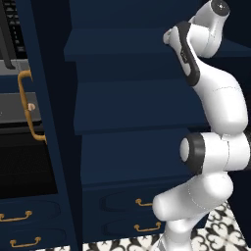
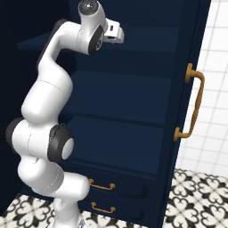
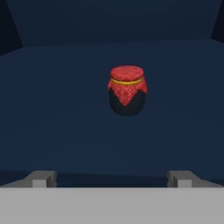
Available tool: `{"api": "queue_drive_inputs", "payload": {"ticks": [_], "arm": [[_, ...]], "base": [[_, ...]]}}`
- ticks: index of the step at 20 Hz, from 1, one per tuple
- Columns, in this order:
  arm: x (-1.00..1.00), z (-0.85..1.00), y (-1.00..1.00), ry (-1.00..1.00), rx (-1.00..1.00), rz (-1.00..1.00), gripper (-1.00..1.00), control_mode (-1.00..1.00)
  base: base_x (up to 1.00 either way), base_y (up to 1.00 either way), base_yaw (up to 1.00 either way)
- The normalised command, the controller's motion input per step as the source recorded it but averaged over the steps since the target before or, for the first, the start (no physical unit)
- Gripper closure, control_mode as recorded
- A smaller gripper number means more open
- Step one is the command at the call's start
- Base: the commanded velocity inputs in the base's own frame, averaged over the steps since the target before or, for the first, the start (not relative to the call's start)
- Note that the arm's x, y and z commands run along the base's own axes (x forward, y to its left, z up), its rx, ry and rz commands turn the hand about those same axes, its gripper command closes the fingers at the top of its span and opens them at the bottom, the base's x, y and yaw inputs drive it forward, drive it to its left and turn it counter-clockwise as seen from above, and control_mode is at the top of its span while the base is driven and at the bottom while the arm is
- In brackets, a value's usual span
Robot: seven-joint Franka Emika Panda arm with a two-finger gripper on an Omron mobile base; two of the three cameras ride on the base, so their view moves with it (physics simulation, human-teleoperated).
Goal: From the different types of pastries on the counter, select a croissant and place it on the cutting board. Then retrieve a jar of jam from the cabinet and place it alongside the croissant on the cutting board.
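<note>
A squat dark jar of jam (image 3: 127,91) with a red cloth cover and a yellow band stands upright on a navy shelf (image 3: 57,109) of the open cabinet (image 1: 132,112). My gripper (image 3: 111,179) is open. Its two fingertips (image 3: 41,178) are spread wide, and the jar is some way ahead of them, slightly right of centre, with nothing between them. In the right base view my hand (image 2: 113,33) reaches in at the upper shelf level of the cabinet (image 2: 133,107). The croissant, cupcake, cutting board and counter are out of view.
The open cabinet doors flank the arm, each with a curved brass handle (image 1: 27,108) (image 2: 194,104). Navy drawers with brass pulls (image 1: 147,202) (image 2: 102,186) sit below the shelves. A patterned tile floor (image 2: 196,196) lies underneath, and a white tiled wall (image 2: 218,67) is at the right.
</note>
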Motion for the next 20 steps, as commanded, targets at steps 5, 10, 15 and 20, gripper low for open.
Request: {"api": "queue_drive_inputs", "payload": {"ticks": [5,10,15,20], "arm": [[0.29,0.00,-0.05,0.00,0.00,0.02,-1.00,-1.00],[0.36,0.00,-0.07,0.00,0.00,0.03,-1.00,-1.00],[0.44,0.00,-0.07,0.00,0.00,0.02,-1.00,-1.00],[0.54,0.00,-0.04,0.00,0.00,0.00,-1.00,-1.00]], "base": [[0.00,0.00,0.00],[0.00,0.00,0.00],[0.00,0.00,0.00],[0.00,0.00,0.00]]}}
